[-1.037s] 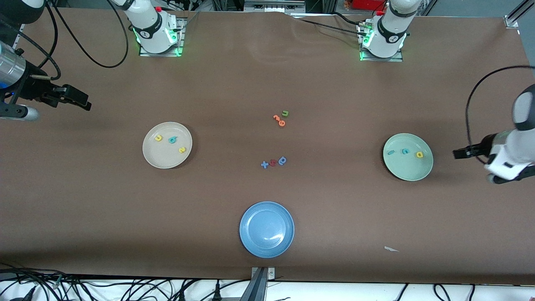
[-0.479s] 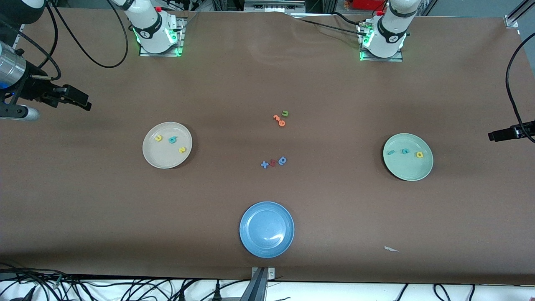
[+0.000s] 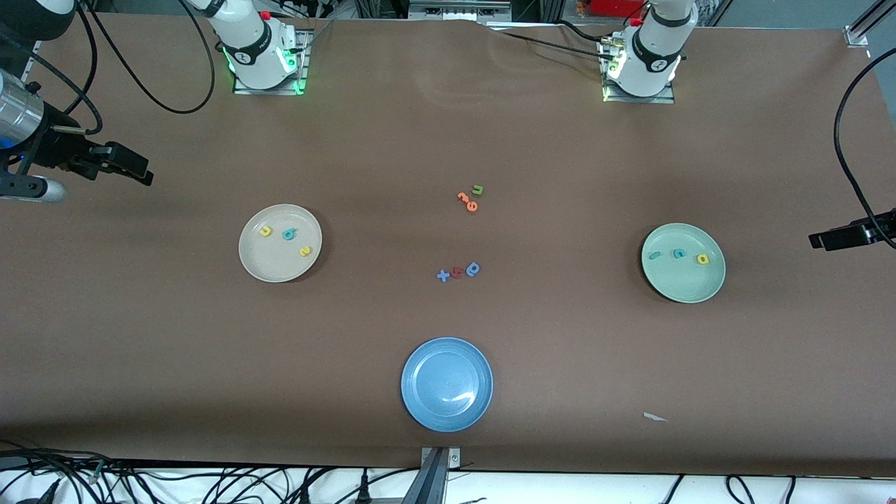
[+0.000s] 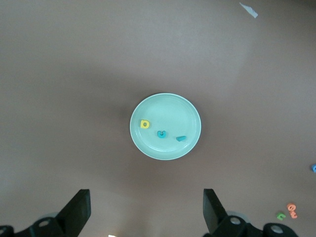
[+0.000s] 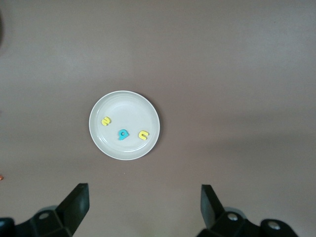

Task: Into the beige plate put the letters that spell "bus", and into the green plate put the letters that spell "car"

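Sorting looks done: b, u, s are sitting in the beige plate, c, a, r in the green plate. Left gripper and right gripper are hanging empty, jaws wide, high above those plates; nothing's needing a move but retracting

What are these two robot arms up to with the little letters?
They sort foam letters into plates. The beige plate holds three letters, and the green plate holds three more. Some leftover letters lie mid-table, and the blue plate holds nothing. The left gripper and right gripper hang off at the table's ends, jaws open, holding nothing.
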You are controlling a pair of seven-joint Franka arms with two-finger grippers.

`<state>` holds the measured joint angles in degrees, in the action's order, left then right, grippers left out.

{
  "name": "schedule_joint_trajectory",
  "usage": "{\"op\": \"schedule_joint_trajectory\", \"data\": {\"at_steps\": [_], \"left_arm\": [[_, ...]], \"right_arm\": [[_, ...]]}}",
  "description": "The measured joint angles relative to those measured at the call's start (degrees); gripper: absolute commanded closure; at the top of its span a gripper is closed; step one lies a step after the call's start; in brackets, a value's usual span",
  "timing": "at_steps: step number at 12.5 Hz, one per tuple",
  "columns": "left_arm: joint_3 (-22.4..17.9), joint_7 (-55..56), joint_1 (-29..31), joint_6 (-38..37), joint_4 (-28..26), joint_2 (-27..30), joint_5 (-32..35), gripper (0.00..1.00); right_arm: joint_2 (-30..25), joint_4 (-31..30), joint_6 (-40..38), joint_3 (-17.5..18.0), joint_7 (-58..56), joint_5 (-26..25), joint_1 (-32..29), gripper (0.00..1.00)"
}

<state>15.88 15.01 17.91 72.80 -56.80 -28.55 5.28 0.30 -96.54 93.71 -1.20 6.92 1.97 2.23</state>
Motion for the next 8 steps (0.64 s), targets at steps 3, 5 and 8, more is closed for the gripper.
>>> {"op": "schedule_joint_trajectory", "data": {"at_steps": [3, 5, 8], "left_arm": [[-14.9, -3.18, -11.68, -0.13, 0.47, 1.66, -4.3, 0.02], [-24.6, -5.0, -17.66, -0.11, 0.38, 2.31, -10.37, 0.02], [-28.76, -7.65, -19.5, 6.51, -6.5, 5.37, -12.8, 0.02]], "right_arm": [[0.0, 0.0, 0.0, 0.0, 0.0, 0.0, 0.0, 0.0], [0.0, 0.0, 0.0, 0.0, 0.0, 0.0, 0.0, 0.0], [0.0, 0.0, 0.0, 0.0, 0.0, 0.0, 0.0, 0.0]]}}
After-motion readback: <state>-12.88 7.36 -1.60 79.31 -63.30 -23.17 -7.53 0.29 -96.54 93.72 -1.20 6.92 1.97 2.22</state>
